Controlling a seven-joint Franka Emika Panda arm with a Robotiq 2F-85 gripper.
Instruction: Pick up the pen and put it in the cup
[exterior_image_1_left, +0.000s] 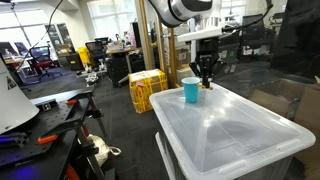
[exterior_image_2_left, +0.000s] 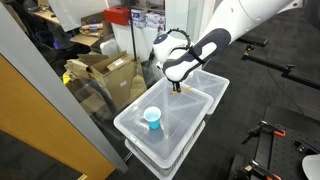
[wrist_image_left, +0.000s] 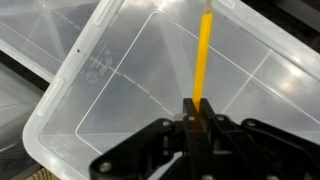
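Note:
My gripper (wrist_image_left: 197, 103) is shut on the thin yellow pen (wrist_image_left: 203, 58), which sticks out from between the fingers and hangs over the clear plastic bin lid (wrist_image_left: 110, 90). In an exterior view the gripper (exterior_image_1_left: 207, 80) hovers just right of the light blue cup (exterior_image_1_left: 190, 91), which stands upright on the lid near its far corner; the pen tip (exterior_image_1_left: 208, 86) shows below the fingers. In an exterior view the cup (exterior_image_2_left: 152, 119) stands toward the near end of the lid, and the gripper (exterior_image_2_left: 178, 86) is above the lid's far part.
The clear bin (exterior_image_1_left: 230, 130) is a lidded storage box, stacked on another (exterior_image_2_left: 165, 150). A yellow crate (exterior_image_1_left: 147, 88) stands on the floor behind it. Cardboard boxes (exterior_image_2_left: 105, 70) and a glass partition (exterior_image_2_left: 60, 110) lie beside the bin. Desks and chairs fill the room beyond.

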